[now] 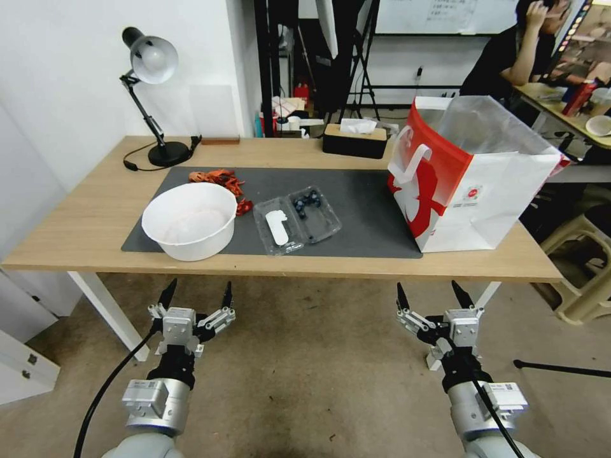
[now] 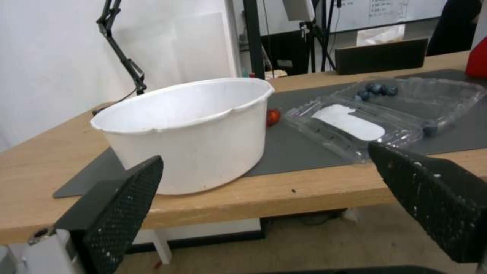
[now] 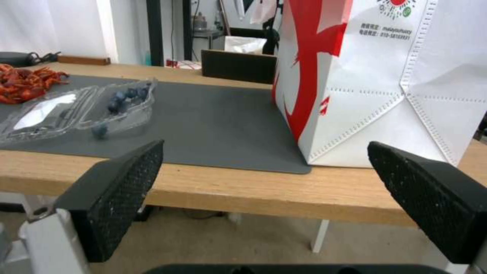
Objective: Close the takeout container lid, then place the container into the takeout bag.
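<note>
Both tools, left [image 1: 196, 298] and right [image 1: 431, 296], wait spread short of the table [image 1: 95, 216]; takeout container [image 1: 296, 219] lies open, apparently light, flimsy, best pinched at rim.

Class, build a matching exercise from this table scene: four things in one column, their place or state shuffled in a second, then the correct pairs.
Things:
1. takeout container
2. takeout bag
3. white bowl
4. left gripper

States or places:
A. upright at the mat's right edge
B. lying open, lid folded flat
C. open, below the table's front edge
D. empty, on the mat's left end

Pairs: 1-B, 2-A, 3-D, 4-C
</note>
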Robot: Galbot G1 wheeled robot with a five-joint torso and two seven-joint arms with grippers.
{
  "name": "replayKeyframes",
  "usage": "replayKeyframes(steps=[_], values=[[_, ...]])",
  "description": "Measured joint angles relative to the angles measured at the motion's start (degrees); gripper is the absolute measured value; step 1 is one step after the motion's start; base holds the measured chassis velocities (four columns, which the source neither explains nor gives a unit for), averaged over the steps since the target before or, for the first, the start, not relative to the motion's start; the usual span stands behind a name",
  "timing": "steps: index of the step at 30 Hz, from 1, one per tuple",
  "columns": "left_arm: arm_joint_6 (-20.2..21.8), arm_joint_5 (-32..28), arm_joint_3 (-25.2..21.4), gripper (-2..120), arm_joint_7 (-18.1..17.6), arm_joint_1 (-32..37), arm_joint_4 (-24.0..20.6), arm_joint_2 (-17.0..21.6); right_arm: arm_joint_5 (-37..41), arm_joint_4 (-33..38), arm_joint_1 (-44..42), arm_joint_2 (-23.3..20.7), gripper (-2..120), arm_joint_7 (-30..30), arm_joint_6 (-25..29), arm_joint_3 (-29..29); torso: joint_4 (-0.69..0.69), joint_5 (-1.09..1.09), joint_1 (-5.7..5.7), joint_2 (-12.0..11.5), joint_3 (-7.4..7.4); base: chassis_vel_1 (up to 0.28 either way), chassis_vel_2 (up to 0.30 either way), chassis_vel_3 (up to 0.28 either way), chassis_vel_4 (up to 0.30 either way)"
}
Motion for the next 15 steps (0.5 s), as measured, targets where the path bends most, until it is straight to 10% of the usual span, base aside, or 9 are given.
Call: replayKeyframes(steps=[15], values=[[0.07,-0.15,0.01,100,0.0,0.0,-0.05,0.0,0.03,0.0,0.0,0.01,100,-0.08,-0.07,0.0,0.0,0.0,0.0,0.0,0.0,0.0,0.0,0.0,0.0]])
